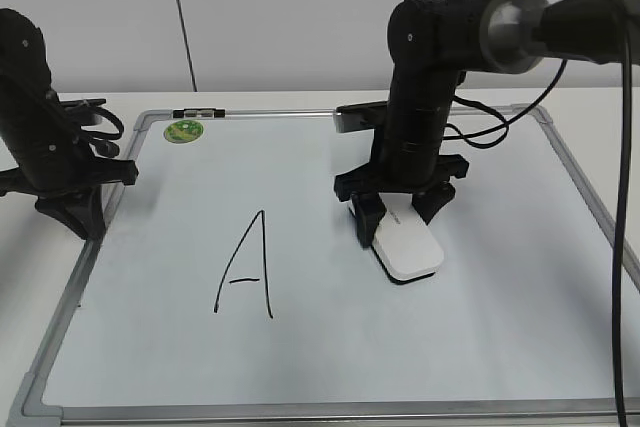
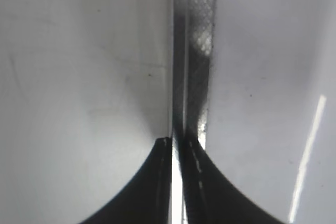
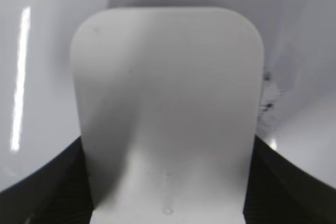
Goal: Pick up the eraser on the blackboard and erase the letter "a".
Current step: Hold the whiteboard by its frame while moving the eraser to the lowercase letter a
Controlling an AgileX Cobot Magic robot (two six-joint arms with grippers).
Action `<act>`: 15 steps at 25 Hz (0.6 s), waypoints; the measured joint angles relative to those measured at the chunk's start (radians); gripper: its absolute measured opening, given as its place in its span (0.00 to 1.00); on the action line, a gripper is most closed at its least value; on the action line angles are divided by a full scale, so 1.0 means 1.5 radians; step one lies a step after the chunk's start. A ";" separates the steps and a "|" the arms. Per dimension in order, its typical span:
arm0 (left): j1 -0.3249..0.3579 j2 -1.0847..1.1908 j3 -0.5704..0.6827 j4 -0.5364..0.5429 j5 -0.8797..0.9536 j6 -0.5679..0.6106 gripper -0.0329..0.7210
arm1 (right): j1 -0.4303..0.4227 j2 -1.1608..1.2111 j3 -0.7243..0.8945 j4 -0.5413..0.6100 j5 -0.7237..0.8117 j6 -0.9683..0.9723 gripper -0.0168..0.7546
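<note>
On the blackboard (image 1: 480, 277), right of centre, the eraser (image 1: 407, 245) sits flat with its white back up and a thin dark edge showing beneath. The right gripper (image 1: 398, 209) is down over its far end, one black finger (image 1: 365, 215) on either side, and the right wrist view shows the white block (image 3: 168, 114) filling the gap between the fingers (image 3: 50, 192), the gripper clamped against both long sides. Just past the eraser's right edge in that close view there's a patch of smudged black marks (image 3: 268, 100) on the board; whether that is the letter "a" I cannot tell, and no small letter is readable anywhere in the exterior view.

Left of the eraser, well apart from it, stands a large capital "A" (image 1: 246, 267) in thin black marker. Up near the far left corner, a round green magnet (image 1: 183, 131) sits on the board beside a small dark clip (image 1: 199, 112) on the frame.

Over at the left edge, the left gripper (image 1: 72, 212) rests by the board's silver frame. Its wrist view shows the two dark fingers (image 2: 147, 182) pressed nearly together, only a sliver between them, nothing held, lined up along the frame rail (image 2: 197, 51). The board lies on a white bench (image 1: 270, 102).
</note>
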 joint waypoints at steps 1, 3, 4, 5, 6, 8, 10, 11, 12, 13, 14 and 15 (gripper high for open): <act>0.000 0.000 0.000 0.000 0.000 0.000 0.08 | 0.006 0.000 0.000 0.000 0.000 0.000 0.70; 0.000 0.000 0.000 0.000 0.000 0.000 0.08 | 0.012 0.003 -0.001 -0.003 0.000 0.000 0.70; 0.000 0.000 0.000 0.000 0.000 0.000 0.08 | 0.012 0.005 -0.003 -0.004 0.001 0.000 0.70; 0.000 0.000 0.000 0.000 0.000 0.000 0.08 | 0.012 0.006 -0.004 -0.005 0.002 0.000 0.70; 0.000 0.000 0.000 0.000 0.000 0.000 0.08 | 0.012 0.007 -0.006 -0.008 0.004 0.000 0.70; 0.000 0.000 0.000 0.000 0.000 0.000 0.08 | 0.012 0.008 -0.007 -0.014 0.005 0.005 0.70; 0.000 0.000 0.000 0.000 0.000 0.000 0.08 | 0.012 0.009 -0.009 -0.022 0.007 0.011 0.70; 0.000 0.000 0.000 0.000 0.000 0.000 0.08 | 0.010 0.010 -0.010 -0.025 0.007 0.011 0.70; 0.000 0.000 0.000 0.000 0.000 0.000 0.08 | 0.009 0.010 -0.010 -0.025 0.008 0.011 0.70; 0.000 0.000 0.000 0.000 0.000 0.000 0.08 | 0.006 0.010 -0.010 -0.025 0.008 0.011 0.70; 0.000 0.000 0.000 -0.001 -0.001 0.000 0.08 | 0.002 0.010 -0.010 -0.020 0.008 0.011 0.70; 0.000 0.000 0.000 -0.001 -0.001 0.000 0.08 | -0.004 0.010 -0.010 -0.015 0.008 0.011 0.70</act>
